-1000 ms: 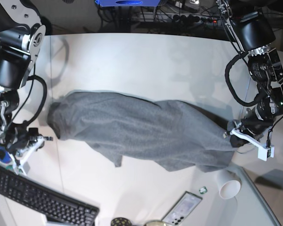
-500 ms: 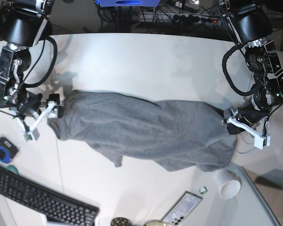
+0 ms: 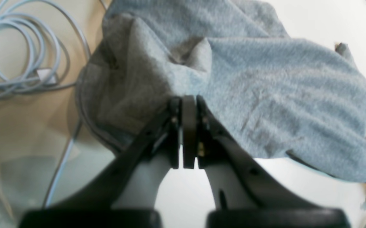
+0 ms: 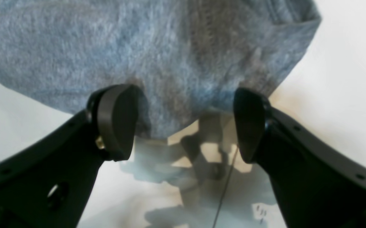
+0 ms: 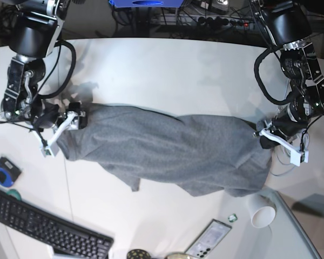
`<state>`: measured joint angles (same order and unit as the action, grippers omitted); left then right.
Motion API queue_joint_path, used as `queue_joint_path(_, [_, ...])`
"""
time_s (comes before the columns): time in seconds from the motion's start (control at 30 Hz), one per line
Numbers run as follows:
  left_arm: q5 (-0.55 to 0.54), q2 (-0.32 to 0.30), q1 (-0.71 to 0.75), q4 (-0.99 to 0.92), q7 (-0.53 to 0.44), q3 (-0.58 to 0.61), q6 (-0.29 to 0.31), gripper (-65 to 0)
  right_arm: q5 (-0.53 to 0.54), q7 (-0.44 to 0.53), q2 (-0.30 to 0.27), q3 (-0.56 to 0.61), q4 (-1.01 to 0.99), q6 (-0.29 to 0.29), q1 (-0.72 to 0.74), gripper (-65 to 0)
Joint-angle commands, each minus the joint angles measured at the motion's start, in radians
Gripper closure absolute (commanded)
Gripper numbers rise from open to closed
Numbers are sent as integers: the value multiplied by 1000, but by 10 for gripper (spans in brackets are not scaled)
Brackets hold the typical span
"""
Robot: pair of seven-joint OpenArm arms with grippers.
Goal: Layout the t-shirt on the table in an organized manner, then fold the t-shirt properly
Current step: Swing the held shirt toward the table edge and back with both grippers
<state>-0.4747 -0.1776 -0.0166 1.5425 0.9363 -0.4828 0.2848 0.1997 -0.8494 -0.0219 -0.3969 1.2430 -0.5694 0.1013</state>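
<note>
Since the earlier base frames, the right arm has been swinging in from the keyboard corner, and its gripper [image 5: 70, 123] is now sitting at the shirt's 9 o'clock end, jaws spread. Across the table [image 5: 167, 70], the left gripper [image 5: 263, 139] has barely shifted and is still pinching the shirt's 3 o'clock end.

Left wrist view: the left gripper [image 3: 187, 104] is showing its pads pressed together on a bunched fold of the shirt [image 3: 265, 95]. How much cloth is sitting between the pads is hidden by the pads themselves. A coiled cable [image 3: 15, 60] is lying at 10 o'clock, and the picture is running soft all over.

Right wrist view: the right gripper [image 4: 186, 123] is standing wide open, with the shirt's [image 4: 138, 47] edge hanging between and just above the two pads. Whether either pad is touching cloth is hard to say. Below them, blurry reflections are lying on the tabletop.

Base view: the shirt [image 5: 167, 151] is lying as a long rumpled band across the table's middle, stretched from 9 to 3 o'clock. A keyboard [image 5: 43, 226] at 7 o'clock and a phone [image 5: 210, 240] at 5 o'clock are cut off by the frame's edge, while a paper cup [image 5: 262, 211] is standing upright near 4 o'clock.
</note>
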Motion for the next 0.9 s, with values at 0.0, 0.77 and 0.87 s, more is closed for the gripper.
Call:
queue_joint_path(0.0, [-12, -13, -15, 20, -16, -3, 3, 0, 11, 11, -5, 5, 16, -10, 21, -431])
queue_joint_path(0.77, [-9, -15, 132, 295, -13, -3, 3, 0, 13, -227, -40, 111, 602, -10, -191, -6])
queue_joint_path(0.87, [-9, -15, 102, 296, -10, 2, 3, 0, 10, -229, -65, 118, 639, -10, -142, -6])
